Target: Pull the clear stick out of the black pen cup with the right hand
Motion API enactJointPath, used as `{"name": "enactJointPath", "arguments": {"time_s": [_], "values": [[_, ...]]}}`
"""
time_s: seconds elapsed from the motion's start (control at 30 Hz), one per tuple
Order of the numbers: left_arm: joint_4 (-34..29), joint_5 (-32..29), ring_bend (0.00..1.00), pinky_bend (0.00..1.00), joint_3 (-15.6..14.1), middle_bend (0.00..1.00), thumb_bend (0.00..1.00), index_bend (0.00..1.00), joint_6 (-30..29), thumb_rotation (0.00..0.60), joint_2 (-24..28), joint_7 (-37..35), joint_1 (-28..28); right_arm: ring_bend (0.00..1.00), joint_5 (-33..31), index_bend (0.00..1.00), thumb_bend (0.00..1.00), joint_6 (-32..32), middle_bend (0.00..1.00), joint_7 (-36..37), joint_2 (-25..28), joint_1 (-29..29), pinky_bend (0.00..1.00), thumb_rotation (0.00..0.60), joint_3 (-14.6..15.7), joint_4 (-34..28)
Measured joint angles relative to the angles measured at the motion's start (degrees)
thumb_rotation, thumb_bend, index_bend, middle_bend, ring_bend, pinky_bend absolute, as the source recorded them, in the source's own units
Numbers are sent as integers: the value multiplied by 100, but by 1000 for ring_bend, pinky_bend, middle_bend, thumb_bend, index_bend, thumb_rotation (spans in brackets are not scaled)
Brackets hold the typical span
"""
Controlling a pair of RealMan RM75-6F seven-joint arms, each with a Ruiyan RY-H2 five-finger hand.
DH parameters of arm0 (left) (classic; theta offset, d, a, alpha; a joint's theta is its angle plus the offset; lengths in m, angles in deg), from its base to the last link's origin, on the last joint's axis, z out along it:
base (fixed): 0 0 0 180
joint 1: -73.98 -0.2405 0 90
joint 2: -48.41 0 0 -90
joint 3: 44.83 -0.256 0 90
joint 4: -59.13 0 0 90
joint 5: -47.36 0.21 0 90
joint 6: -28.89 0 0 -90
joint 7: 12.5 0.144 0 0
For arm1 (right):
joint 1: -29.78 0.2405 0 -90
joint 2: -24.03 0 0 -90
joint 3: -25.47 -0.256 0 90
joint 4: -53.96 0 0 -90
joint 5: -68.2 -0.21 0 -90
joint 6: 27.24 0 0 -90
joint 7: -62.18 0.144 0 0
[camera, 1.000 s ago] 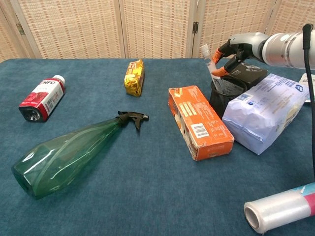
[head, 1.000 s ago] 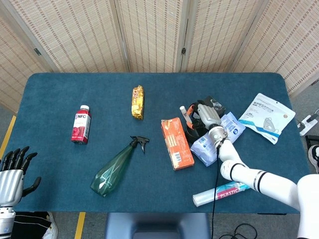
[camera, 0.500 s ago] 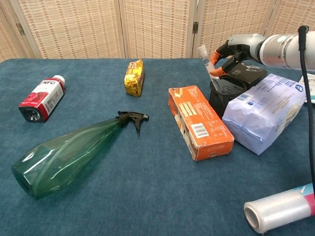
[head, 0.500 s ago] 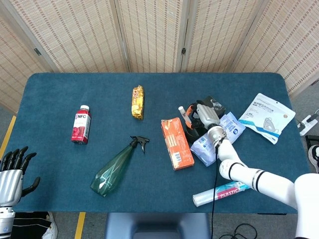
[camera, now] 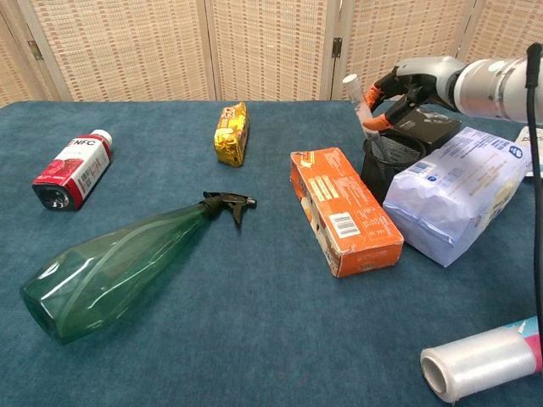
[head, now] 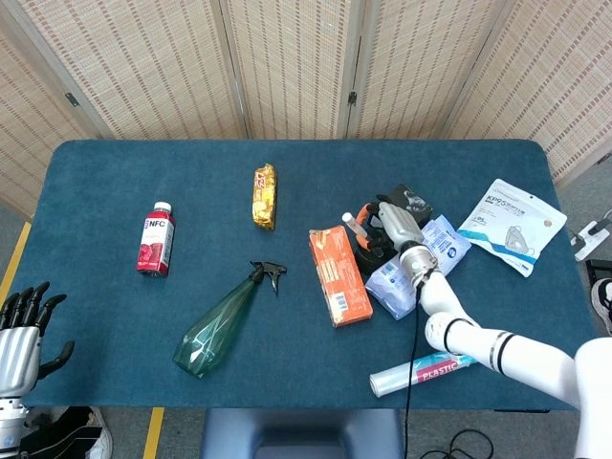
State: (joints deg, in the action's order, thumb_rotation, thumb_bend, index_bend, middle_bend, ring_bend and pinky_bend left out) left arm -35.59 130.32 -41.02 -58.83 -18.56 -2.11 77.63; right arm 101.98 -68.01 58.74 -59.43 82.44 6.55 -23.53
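The black mesh pen cup (camera: 390,165) stands between the orange box and the white-blue bag; in the head view the pen cup (head: 372,256) is mostly hidden under my hand. The clear stick (camera: 359,103) leans up and left out of the cup, its lower end still inside the rim. My right hand (camera: 407,89) pinches the stick near its upper part with orange-tipped fingers; in the head view the right hand (head: 392,225) sits over the cup with the stick (head: 354,226) poking left. My left hand (head: 21,330) hangs off the table's near left corner, fingers apart, holding nothing.
An orange box (camera: 344,209) lies just left of the cup, a white-blue bag (camera: 458,192) right of it. A green spray bottle (camera: 119,263), red NFC bottle (camera: 72,168), gold snack bar (camera: 230,132), plastic-wrap roll (camera: 479,360) and mask packet (head: 512,225) lie around the table.
The right hand has lifted the clear stick slightly higher out of the cup and tilted it a bit. The left hand has stayed almost still at the frame edge.
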Motion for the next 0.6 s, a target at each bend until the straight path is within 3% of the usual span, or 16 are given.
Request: {"name": "enactJointPath", "arguments": {"time_s": [0.23, 0.6], "values": [[27, 28, 47, 95, -8, 85, 320, 219, -2, 600, -29, -28, 1, 53, 916, 640, 463, -406, 350, 872, 370, -688, 118, 600, -112, -669], [0, 77, 47, 96, 3, 85, 320, 218, -23, 600, -23, -38, 15, 102, 2392, 655, 464, -1039, 395, 2732, 593, -1584, 118, 600, -300, -1146]]}}
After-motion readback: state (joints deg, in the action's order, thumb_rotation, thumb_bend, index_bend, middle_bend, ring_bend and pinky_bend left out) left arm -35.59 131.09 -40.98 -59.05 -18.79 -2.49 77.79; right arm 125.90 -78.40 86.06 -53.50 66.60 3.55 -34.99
